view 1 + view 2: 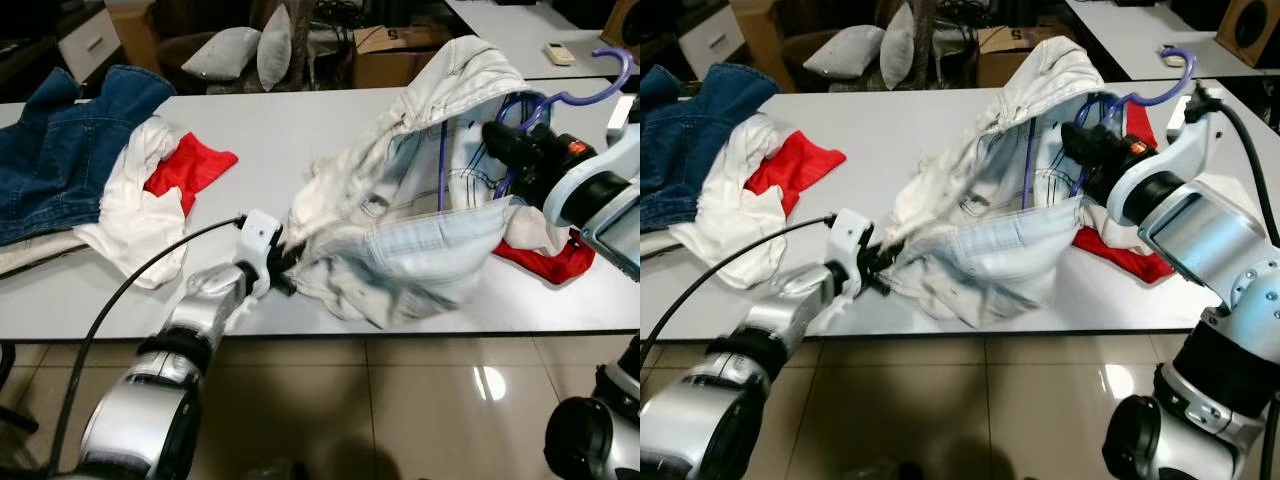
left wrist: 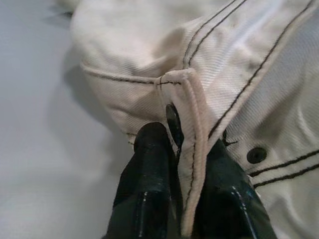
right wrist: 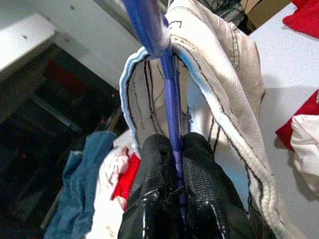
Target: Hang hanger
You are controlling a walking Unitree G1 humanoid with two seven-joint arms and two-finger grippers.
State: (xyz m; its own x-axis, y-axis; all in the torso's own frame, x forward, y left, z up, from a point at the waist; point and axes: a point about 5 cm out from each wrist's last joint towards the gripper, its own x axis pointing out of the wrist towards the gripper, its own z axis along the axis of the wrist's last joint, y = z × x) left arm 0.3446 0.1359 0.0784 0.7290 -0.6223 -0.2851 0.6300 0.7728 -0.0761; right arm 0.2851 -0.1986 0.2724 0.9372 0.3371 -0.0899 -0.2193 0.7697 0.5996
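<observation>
A cream-white jacket with dark stitching is draped over a purple hanger above the white table. My right gripper is shut on the hanger's purple bar, inside the jacket's collar opening, holding it raised at the right. The hanger's hook sticks out behind my right wrist. My left gripper is shut on the jacket's lower hem edge near the table's front edge, next to a dark button. The cloth stretches between both grippers.
A white garment with a red one lies left of the jacket, and blue denim at the far left. Another red cloth lies under my right arm. Pillows and a cardboard box stand beyond the table. Tiled floor is below.
</observation>
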